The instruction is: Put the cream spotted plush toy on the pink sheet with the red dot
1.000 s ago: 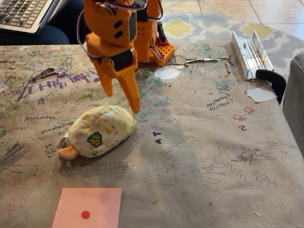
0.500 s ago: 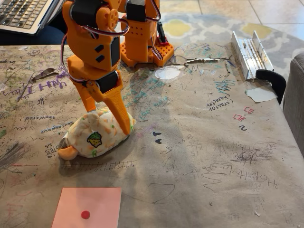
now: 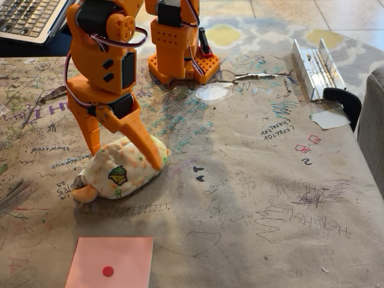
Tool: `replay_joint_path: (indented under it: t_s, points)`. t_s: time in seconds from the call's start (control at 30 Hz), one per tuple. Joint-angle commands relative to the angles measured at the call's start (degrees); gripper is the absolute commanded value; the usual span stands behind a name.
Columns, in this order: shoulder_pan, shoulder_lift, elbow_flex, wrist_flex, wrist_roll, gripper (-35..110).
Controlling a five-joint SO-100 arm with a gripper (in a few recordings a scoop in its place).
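The cream spotted plush toy (image 3: pixel 123 173) lies on its side on the scribbled brown table, left of centre in the fixed view, its yellow patch facing the camera. My orange gripper (image 3: pixel 124 152) stands over it, open, with one finger (image 3: pixel 92 137) at the toy's far left side and the other finger (image 3: pixel 147 147) down across its right end. The fingers straddle the toy without squeezing it. The pink sheet with the red dot (image 3: pixel 114 255) lies flat at the bottom edge, a short way in front of the toy.
The arm's orange base (image 3: pixel 180 51) stands at the back. A laptop (image 3: pixel 30 18) sits at the top left. A metal rail (image 3: pixel 317 66) and a white paper scrap (image 3: pixel 329 119) lie at the right, near a grey seat edge (image 3: pixel 372 126).
The gripper has come down and to the left from above the table. Its open fingers now sit on either side of the plush toy. The toy has hardly shifted.
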Motion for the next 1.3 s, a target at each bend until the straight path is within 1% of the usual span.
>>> replay_joint_path:
  t_s: [0.0,0.2,0.33,0.37,0.47,0.5,0.67,0.8,0.9,1.0,1.1,1.17,1.27]
  points:
    - [-0.4,6.2,7.6,-5.5,0.2,66]
    - [0.4,6.9,8.2,-3.7,0.9,61]
    - [2.3,6.9,7.7,-2.6,1.1,49]
    - [2.5,6.8,7.6,-2.5,1.6,41]
    - [2.3,6.5,5.9,-2.1,6.2,9]
    - [1.8,6.2,4.7,-1.3,8.3,0]
    - [-3.2,4.8,-3.4,7.4,20.7,0]
    - [-9.6,13.4,-0.4,8.8,26.4,0]
    - [-14.8,26.5,3.6,9.5,32.6,0]
    - [-20.8,44.4,8.7,10.4,39.5,0]
    - [-25.8,62.3,10.5,13.8,47.5,0]
    - [-26.6,71.9,9.8,16.6,52.8,0]
    - [-24.0,82.2,6.4,20.7,59.3,0]
